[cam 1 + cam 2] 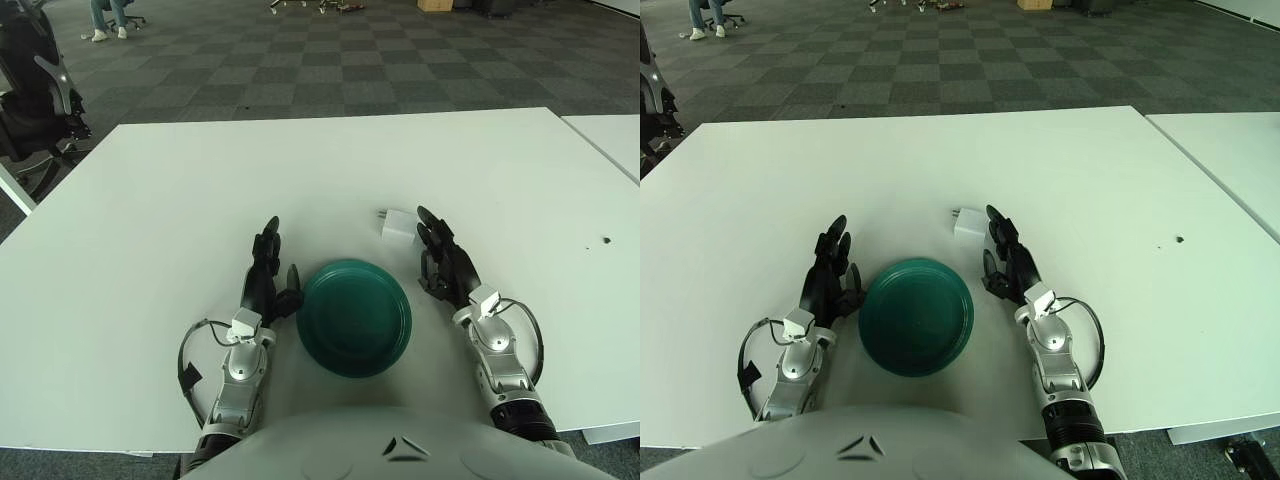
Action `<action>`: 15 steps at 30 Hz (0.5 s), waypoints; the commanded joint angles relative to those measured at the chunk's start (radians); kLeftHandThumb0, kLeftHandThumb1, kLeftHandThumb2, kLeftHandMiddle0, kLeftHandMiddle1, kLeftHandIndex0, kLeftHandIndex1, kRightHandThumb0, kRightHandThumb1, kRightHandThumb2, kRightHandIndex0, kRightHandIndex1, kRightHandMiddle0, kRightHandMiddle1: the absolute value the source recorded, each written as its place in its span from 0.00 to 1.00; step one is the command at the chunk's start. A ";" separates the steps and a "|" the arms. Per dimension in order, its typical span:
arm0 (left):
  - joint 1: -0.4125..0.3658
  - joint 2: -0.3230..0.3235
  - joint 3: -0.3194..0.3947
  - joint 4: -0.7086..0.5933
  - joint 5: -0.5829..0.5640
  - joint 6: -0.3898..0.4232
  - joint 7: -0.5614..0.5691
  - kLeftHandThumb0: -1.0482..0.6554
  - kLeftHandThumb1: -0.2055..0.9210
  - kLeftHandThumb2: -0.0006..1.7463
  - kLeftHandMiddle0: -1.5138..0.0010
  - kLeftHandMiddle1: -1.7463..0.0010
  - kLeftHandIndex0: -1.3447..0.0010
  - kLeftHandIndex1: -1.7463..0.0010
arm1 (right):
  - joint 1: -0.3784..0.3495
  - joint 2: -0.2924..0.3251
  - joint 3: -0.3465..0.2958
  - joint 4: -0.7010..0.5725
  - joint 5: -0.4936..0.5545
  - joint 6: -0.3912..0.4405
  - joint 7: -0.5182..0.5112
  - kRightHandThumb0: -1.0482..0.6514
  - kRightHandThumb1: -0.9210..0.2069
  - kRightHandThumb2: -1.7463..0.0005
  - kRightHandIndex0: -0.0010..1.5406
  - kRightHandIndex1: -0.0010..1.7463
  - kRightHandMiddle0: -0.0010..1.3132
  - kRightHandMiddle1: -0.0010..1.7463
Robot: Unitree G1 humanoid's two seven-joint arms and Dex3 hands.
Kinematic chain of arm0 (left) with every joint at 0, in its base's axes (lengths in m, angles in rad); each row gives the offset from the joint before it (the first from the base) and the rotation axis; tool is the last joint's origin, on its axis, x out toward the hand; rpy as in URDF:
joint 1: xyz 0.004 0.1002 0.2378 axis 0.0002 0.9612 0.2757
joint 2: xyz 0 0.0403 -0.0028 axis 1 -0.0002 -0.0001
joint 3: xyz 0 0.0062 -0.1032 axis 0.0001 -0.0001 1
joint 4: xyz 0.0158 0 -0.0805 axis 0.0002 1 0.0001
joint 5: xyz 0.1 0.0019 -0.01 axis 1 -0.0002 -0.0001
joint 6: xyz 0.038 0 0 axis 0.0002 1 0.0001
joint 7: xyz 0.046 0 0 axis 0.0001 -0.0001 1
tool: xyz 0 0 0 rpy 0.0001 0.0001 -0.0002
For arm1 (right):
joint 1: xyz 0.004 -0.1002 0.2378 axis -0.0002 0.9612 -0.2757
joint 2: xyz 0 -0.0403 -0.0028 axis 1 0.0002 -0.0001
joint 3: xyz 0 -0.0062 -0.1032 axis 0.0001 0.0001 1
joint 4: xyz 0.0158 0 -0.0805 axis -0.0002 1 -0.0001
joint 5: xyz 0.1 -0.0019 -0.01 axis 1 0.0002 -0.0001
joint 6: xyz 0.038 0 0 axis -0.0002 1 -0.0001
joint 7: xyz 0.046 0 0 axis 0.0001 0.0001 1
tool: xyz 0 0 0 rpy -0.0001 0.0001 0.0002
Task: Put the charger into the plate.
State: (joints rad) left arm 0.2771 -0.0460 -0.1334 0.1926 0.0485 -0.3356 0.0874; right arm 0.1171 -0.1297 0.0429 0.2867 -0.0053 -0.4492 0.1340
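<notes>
Fingers (430, 228) of the right hand (446, 264) spread open, tips just beside the white charger (397, 225).

Pretty bright, even light here, soft and diffuse. The white table (200, 200) looks a bit washed out but has no hard glare. Only faint, short shadows sit under the fingers (268, 250) and around the green plate (355, 318) rim between both hands. Everything looks reasonably sharp.
</notes>
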 commanded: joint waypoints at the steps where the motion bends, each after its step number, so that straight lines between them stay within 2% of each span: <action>1: 0.115 -0.004 -0.009 0.218 0.047 0.048 0.035 0.00 1.00 0.58 0.88 0.99 1.00 0.75 | 0.162 -0.020 -0.038 0.253 -0.034 0.033 -0.057 0.14 0.00 0.51 0.07 0.00 0.00 0.18; 5: 0.094 -0.015 -0.004 0.239 0.043 0.043 0.048 0.01 1.00 0.59 0.88 1.00 1.00 0.75 | 0.175 -0.040 -0.100 0.123 -0.027 0.109 -0.116 0.15 0.00 0.52 0.08 0.01 0.00 0.23; 9: 0.082 -0.022 0.005 0.264 0.037 0.040 0.060 0.01 1.00 0.59 0.87 0.99 1.00 0.72 | 0.115 -0.041 -0.167 0.065 -0.007 0.153 -0.180 0.17 0.00 0.54 0.10 0.01 0.00 0.30; 13: 0.068 -0.029 0.009 0.275 0.030 0.036 0.058 0.02 1.00 0.58 0.86 0.99 1.00 0.70 | 0.058 0.011 -0.192 -0.080 -0.020 0.210 -0.261 0.19 0.00 0.57 0.17 0.04 0.00 0.40; 15: 0.059 -0.033 0.009 0.277 0.029 0.038 0.058 0.03 1.00 0.58 0.86 0.99 1.00 0.69 | 0.049 0.052 -0.178 -0.243 -0.050 0.275 -0.302 0.20 0.00 0.58 0.20 0.05 0.00 0.45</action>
State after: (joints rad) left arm 0.2578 -0.0639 -0.1185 0.2131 0.0488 -0.3429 0.1230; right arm 0.1330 -0.1328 -0.0919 0.1990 -0.0208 -0.3430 -0.0572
